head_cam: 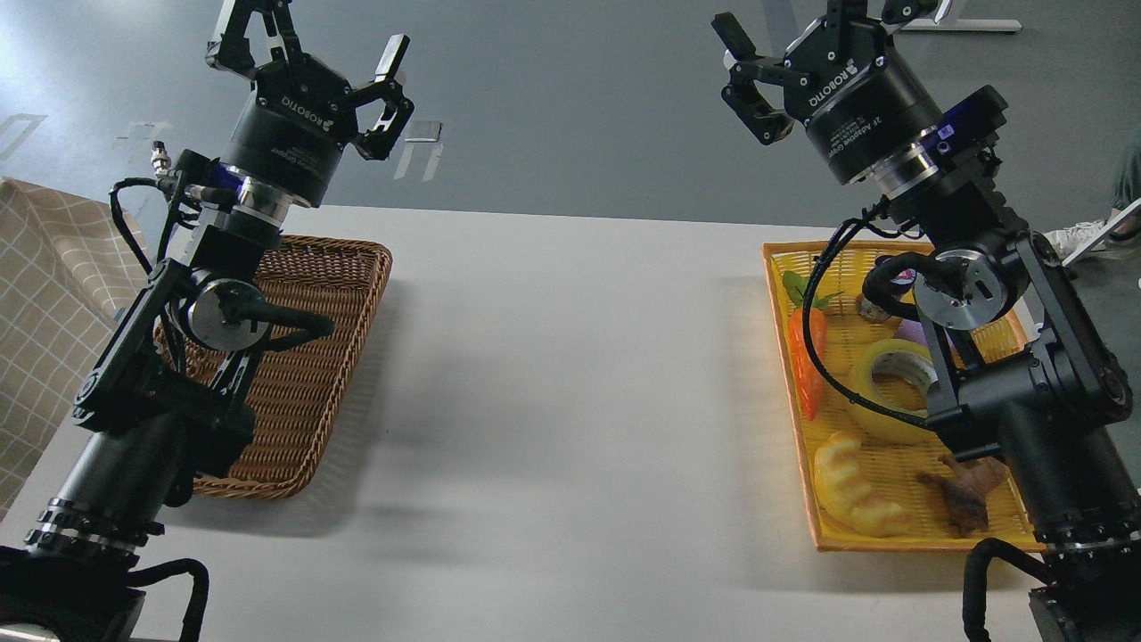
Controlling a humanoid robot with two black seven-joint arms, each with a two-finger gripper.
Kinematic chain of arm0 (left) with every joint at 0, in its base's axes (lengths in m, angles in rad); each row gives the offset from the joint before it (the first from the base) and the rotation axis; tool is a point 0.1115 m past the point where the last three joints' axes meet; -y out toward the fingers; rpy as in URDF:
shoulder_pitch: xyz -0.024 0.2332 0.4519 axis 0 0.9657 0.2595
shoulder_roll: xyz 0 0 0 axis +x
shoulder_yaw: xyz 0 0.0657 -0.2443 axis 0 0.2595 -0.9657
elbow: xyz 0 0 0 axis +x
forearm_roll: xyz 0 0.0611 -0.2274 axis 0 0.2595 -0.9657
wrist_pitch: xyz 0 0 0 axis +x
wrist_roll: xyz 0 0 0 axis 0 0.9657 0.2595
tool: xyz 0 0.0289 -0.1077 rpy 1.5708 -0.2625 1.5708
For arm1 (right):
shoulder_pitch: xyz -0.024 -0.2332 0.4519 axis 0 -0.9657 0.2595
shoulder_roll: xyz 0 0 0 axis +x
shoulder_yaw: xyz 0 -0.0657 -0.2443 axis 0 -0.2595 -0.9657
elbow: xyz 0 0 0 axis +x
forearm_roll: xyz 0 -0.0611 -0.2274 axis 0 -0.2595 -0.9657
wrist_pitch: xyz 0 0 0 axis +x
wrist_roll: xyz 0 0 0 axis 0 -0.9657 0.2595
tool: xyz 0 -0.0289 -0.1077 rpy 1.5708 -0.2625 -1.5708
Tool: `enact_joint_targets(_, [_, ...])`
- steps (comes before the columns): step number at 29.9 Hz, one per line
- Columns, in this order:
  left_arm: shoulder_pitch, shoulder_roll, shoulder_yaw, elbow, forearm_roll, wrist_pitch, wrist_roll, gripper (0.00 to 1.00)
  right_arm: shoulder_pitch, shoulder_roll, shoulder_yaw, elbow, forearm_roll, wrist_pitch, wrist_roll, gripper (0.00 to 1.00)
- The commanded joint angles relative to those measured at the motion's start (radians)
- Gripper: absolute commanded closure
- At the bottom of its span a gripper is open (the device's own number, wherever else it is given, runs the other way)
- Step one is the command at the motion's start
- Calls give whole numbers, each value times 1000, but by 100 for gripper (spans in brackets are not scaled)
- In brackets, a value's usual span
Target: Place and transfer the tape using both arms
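The tape (869, 432), a yellow translucent roll with a grey-white core, lies in the yellow tray (891, 542) at the table's right, partly hidden behind my right arm and its cable. My right gripper (829, 13) is open and empty, raised high above the tray's far end, its fingers partly cut off by the top edge. My left gripper (312, 36) is open and empty, raised above the far end of the brown wicker basket (312, 401) at the left.
The tray also holds an orange carrot toy (807, 357), a yellow ridged croissant toy (851, 490), a brown toy (967, 486), a purple item (914, 330) and a small jar (869, 308). A checked cloth (45, 294) hangs at the left edge.
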Motion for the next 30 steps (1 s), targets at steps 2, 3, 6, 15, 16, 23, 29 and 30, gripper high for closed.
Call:
enact_joint_targets(2, [7, -3, -1, 0, -2, 0, 0, 2, 2, 0, 1, 2, -6, 0, 0, 0])
enact_joint_targets(3, [7, -3, -1, 0, 0, 0, 0, 2, 2, -3, 1, 3, -8, 0, 0, 0])
enact_joint_targets(6, [9, -3, -4, 0, -2, 0, 0, 2, 2, -11, 1, 9, -8, 0, -2, 0])
enact_joint_targets(15, [9, 0, -12, 0, -2, -1, -1, 2, -15, -85, 0, 15, -11, -2, -23, 0])
enact_joint_targets(16, [9, -1, -12, 0, -2, 2, -1, 2, -15, -91, 0, 15, -11, -3, -25, 0])
enact_joint_targets(23, [4, -3, -3, 0, -2, 3, 0, 2, -14, -132, 0, 37, -12, -3, -38, 0])
enact_joint_targets(29, [4, -4, -1, 0, -2, 3, 0, 2, -17, -220, -16, 69, -41, -2, -45, 0])
enact_joint_targets(30, [6, -6, 0, 0, -2, 3, 0, 2, -18, -252, -41, 86, -81, -2, -41, 0])
